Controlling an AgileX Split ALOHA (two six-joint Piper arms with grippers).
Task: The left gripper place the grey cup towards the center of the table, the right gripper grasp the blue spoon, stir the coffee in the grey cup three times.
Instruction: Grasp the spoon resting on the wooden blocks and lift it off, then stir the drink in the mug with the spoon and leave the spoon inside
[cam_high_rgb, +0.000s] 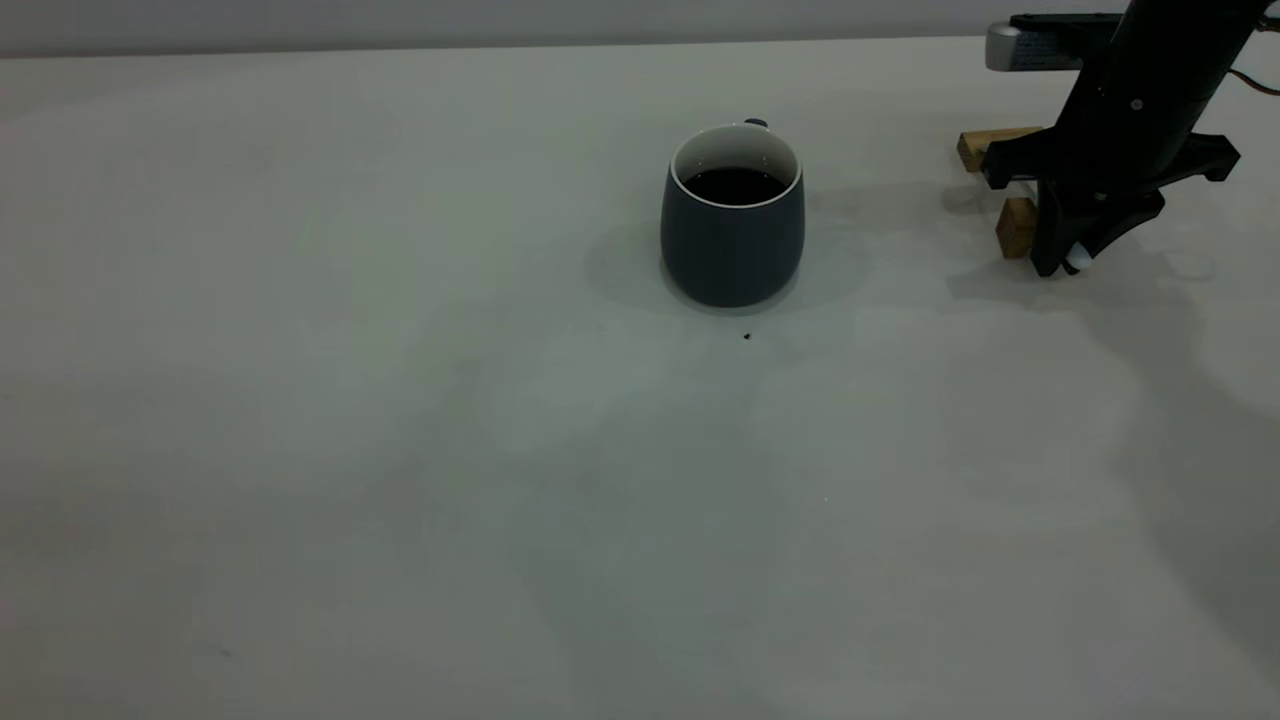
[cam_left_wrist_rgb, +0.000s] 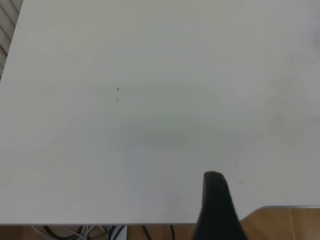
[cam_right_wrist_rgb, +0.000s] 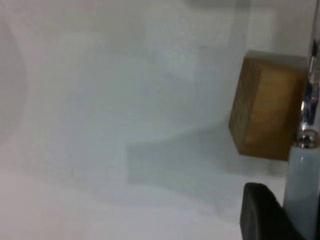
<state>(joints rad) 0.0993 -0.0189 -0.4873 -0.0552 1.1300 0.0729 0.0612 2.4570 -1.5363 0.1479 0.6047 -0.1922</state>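
**Spoon pickup at frame right: cup already placed**

At frame centre, the grey cup (cam_high_rgb: 732, 215) holds coffee (cam_high_rgb: 735, 185). Upper right, the right gripper (cam_high_rgb: 1062, 262) straddles the blue spoon (cam_right_wrist_rgb: 301, 172) on wooden blocks (cam_high_rgb: 1015, 227); it has just closed on the spoon. Risk: off-centre grip could let the spoon turn. Left gripper (cam_left_wrist_rgb: 216, 210): mostly cropped.

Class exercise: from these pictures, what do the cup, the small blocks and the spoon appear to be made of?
Grey cup: likely glazed ceramic, smooth slate outside, white inside. Wooden blocks: tan with visible grain. Blue spoon: pale handle, possibly plastic or ceramic; shiny neck looks metal.
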